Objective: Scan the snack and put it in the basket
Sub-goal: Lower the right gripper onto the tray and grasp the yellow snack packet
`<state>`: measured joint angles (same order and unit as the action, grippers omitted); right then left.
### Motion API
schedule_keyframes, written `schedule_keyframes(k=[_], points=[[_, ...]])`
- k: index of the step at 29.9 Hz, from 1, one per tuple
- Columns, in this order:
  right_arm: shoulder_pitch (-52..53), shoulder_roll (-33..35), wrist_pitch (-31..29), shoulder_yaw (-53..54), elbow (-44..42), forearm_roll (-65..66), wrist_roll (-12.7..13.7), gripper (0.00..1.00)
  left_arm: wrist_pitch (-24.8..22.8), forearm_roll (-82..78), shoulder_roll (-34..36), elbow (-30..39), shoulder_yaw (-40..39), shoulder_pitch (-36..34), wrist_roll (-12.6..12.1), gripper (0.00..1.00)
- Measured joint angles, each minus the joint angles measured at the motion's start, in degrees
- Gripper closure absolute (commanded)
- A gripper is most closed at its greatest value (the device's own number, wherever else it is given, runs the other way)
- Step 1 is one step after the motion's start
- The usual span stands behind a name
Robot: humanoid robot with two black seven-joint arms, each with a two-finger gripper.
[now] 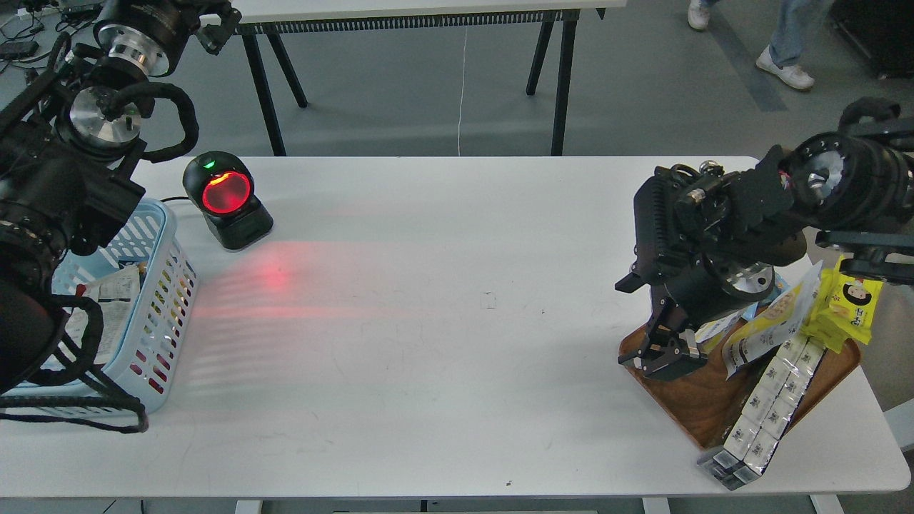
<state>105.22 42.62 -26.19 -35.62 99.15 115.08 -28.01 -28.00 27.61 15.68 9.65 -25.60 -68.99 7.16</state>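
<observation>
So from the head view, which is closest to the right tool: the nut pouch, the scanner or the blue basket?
From the right tool:
1. Nut pouch, just beside it on the wooden tray.
2. Scanner, far across the table, glowing red.
3. Blue basket, farthest, at the left edge.

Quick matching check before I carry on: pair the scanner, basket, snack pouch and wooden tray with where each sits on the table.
Things:
1. scanner
2. basket
3. snack pouch
4. wooden tray

Places:
A. leaning in the tray, beside the right gripper
B. right end of the table, under the snack packs
C. far left, window glowing red
D. left edge, partly behind the left arm

Pairs: 1-C, 2-D, 3-A, 4-B
</observation>
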Motion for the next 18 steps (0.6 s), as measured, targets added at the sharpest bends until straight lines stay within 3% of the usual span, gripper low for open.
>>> schedule_keyframes(k=[6, 15, 18], points=[[-1.52, 2.52, 4.47, -4.75, -0.94, 9.04, 0.01, 0.09, -0.02, -0.02, 0.2, -0.15, 0.03, 0.58, 0.05, 0.0], [-5.36, 3.94, 6.35, -5.04, -6.29, 9.92, 0.02, 0.15, -0.02, 0.02, 0.34, -0.38, 0.03, 0.87, 0.12, 0.0], [-6.0, 3.62, 7.38, -4.81, -8.77, 9.93, 0.02, 0.22, -0.01, 0.04, 0.45, -0.42, 0.03, 0.87, 0.09, 0.0]])
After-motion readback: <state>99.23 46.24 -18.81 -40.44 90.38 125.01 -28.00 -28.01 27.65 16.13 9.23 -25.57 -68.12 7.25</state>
